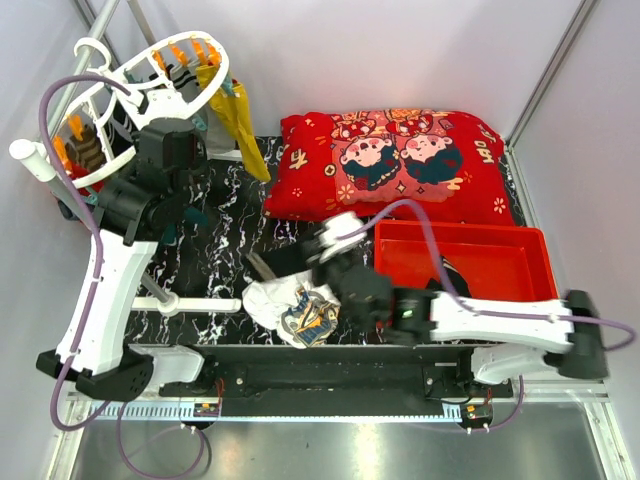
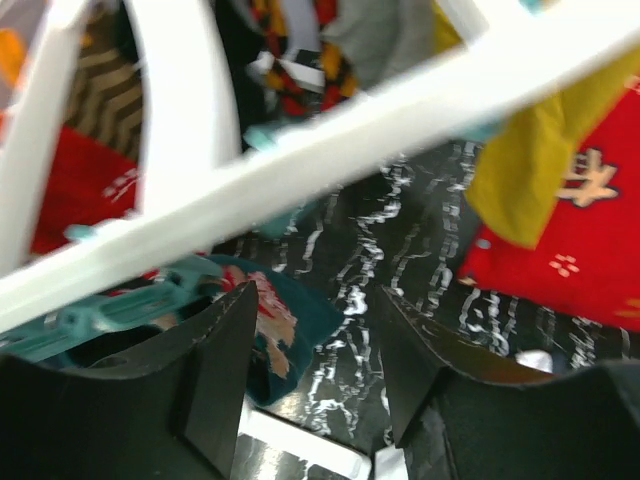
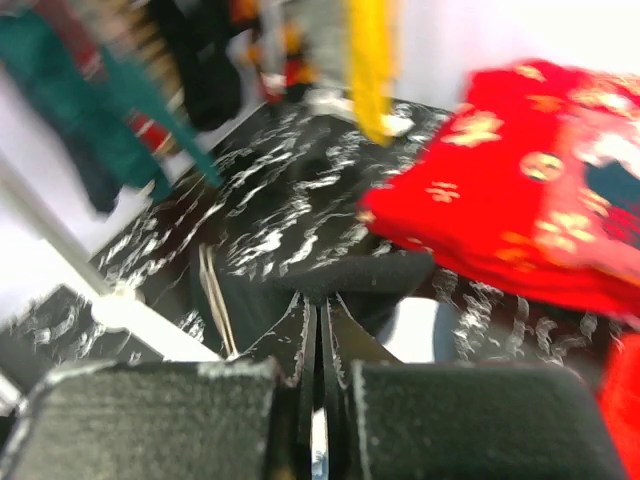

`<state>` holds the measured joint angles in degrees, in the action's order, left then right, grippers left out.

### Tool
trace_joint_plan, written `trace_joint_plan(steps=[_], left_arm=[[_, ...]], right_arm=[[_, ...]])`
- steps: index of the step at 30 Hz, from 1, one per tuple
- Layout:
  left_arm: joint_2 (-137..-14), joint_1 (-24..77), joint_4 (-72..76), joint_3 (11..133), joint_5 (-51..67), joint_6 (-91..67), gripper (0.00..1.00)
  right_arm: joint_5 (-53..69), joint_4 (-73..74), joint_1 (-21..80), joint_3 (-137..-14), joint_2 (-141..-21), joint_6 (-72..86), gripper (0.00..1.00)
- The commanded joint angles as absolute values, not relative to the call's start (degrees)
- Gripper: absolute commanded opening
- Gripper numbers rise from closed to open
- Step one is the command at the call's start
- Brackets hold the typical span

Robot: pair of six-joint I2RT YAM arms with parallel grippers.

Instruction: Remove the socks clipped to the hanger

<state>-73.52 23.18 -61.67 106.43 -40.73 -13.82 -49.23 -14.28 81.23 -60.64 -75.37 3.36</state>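
left gripper (image 2: 318, 298): jaws apart, nothing between them. it is raised beneath the hanger (image 2: 350, 140), and through the gap we see the marble table (image 2: 400, 240) and part of a teal patterned sock.

nearest item: teal patterned sock (image 2: 272, 330), just beyond the gap and closer to one finger (image 2: 215, 370). it hangs below a teal clip (image 2: 120, 312) on the hanger's white bar. its long axis runs down from the clip, so we judge the pull should go down and away from the bar.

further out: mustard sock (image 2: 525, 170) off to one side. brown-striped sock (image 2: 100, 90) and red sock (image 2: 65, 190) on the other. all hang from the hanger.

right gripper (image 3: 318, 300): fingers pressed together, nothing seen in them. it is raised over the table, well apart from the hanger. we count the left arm as plainly the nearer.

edges and room: the white bar crosses close above the left jaws, and the open room lies below, toward the table. from above we also list a red pillow (image 1: 390, 160), a red bin (image 1: 455, 228) and a heap of loose fabric (image 1: 295, 308) near the front edge.
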Motion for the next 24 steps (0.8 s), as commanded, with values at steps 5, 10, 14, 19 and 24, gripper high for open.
trace_joint_plan(steps=[5,10,14,19,24], left_arm=[[-68.82,23.2,-49.93,103.27,-27.08,-11.43,0.62],[-67.68,23.2,-47.73,102.83,-20.84,-10.2,0.7],[-65.48,23.2,-46.41,101.17,-17.5,-10.63,0.79],[-63.2,23.2,-46.14,100.55,-11.7,-10.9,0.93],[-61.0,23.2,-46.14,99.14,-9.23,-12.13,0.99]], right_arm=[[-48.79,19.75,65.68,-54.77,-56.0,26.01,0.0],[-42.37,28.29,55.92,-48.97,-53.96,32.77,0.0],[-38.86,29.09,49.76,-44.13,-56.06,36.9,0.1],[-38.32,28.65,44.91,-43.24,-61.78,39.2,0.55],[-35.44,25.32,44.82,-48.5,-65.39,34.9,0.58]])
